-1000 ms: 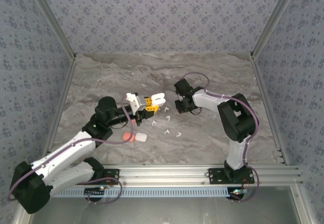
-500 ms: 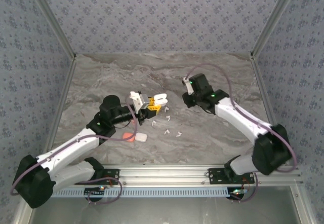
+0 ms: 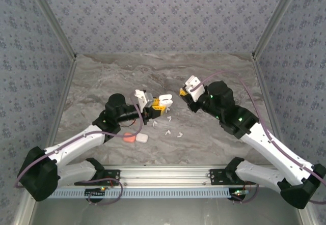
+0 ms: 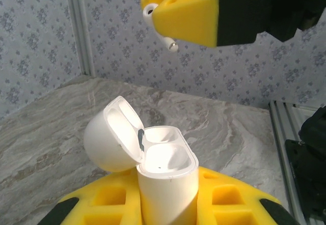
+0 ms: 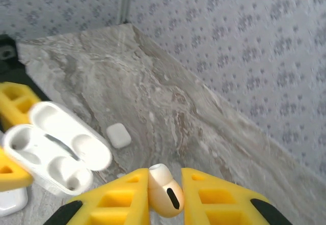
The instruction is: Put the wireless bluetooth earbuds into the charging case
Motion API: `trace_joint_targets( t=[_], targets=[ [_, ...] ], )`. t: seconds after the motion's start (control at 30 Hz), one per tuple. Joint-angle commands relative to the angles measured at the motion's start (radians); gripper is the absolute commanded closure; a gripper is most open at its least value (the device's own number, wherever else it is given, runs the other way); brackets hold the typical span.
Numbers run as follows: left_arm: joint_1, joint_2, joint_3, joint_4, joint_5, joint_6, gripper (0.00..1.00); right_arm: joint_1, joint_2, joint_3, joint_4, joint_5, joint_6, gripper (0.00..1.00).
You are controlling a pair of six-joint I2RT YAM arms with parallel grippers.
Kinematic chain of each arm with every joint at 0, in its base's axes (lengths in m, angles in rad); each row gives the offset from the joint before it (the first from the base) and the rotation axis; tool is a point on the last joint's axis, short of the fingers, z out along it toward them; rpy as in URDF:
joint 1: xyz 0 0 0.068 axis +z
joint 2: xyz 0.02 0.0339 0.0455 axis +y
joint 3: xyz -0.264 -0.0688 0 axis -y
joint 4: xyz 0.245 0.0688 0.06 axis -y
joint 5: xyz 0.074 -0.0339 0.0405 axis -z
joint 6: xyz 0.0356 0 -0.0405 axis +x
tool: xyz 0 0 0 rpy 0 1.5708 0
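Observation:
My left gripper [image 3: 156,108] is shut on an open white charging case [image 3: 163,102], held upright above the table with its lid [image 4: 109,136] flipped back and both sockets [image 4: 165,156] empty. My right gripper [image 3: 184,92] hovers just right of it, shut on one white earbud [image 5: 164,190]. From the left wrist, that earbud [image 4: 151,10] pokes out of the right gripper's yellow fingers [image 4: 188,13], its stem pointing down, above and apart from the case. Several loose white earbuds [image 3: 168,131] lie on the table below. I cannot make out any coral-red earbuds.
A coral-pink rounded case [image 3: 130,138] and a closed white case [image 3: 142,138] lie side by side on the marble table [image 3: 214,72] near the left arm. Patterned walls close off the back and both sides. An aluminium rail [image 3: 168,173] runs along the near edge.
My right arm has swung out and its gripper has lifted with the earbud, ending close beside the held case. The left gripper has pushed the case slightly right.

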Motion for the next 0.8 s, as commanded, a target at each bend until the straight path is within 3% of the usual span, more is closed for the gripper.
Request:
trace_joint_targets(
  t=[0.0, 0.77],
  targets=[
    [-0.016, 0.009, 0.051, 0.08, 0.036, -0.029, 1.0, 0.044, 0.0, 0.0, 0.049, 0.033, -0.111, 0.79],
    [-0.035, 0.02, 0.073, 0.074, 0.039, -0.027, 1.0, 0.148, 0.067, -0.019, 0.0, 0.173, -0.233, 0.79]
  ],
)
